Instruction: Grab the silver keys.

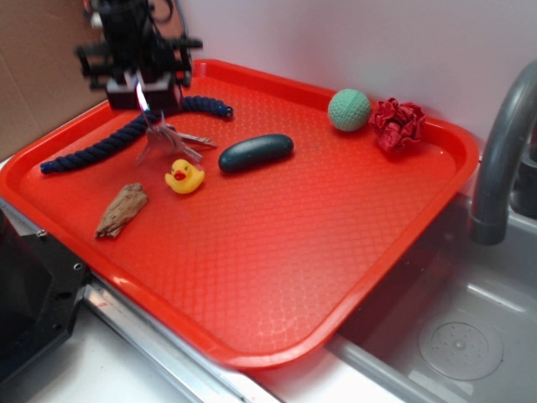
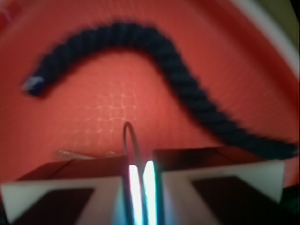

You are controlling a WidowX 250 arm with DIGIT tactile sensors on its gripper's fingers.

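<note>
The gripper (image 1: 143, 99) hangs above the far left part of the red tray (image 1: 336, 277), and its jaws are clamped on the thin wire ring of the silver keys (image 1: 168, 141). In the wrist view the two pads (image 2: 61, 185) stand almost together, with the ring (image 2: 130, 140) rising as a narrow loop from the slit between them. In the exterior view the keys dangle below the fingertips and fan out near the tray surface; whether their tips touch the tray cannot be determined. The dark blue rope (image 1: 109, 143) lies along the far left edge of the tray, curving behind the gripper toward the far edge. The yellow rubber duck (image 1: 184, 176) sits just beside the keys, toward the tray centre. The dark oblong object (image 1: 256, 153) lies to the right of the keys. A piece of brown bark (image 1: 122, 210) rests near the left edge, in front of the duck. The green ball (image 1: 349, 110) and the crumpled red object (image 1: 398, 123) sit close together at the far right corner. The tray rests on the counter (image 1: 117, 369) beside a sink (image 1: 470, 336) with a grey tap (image 1: 503, 151).
</note>
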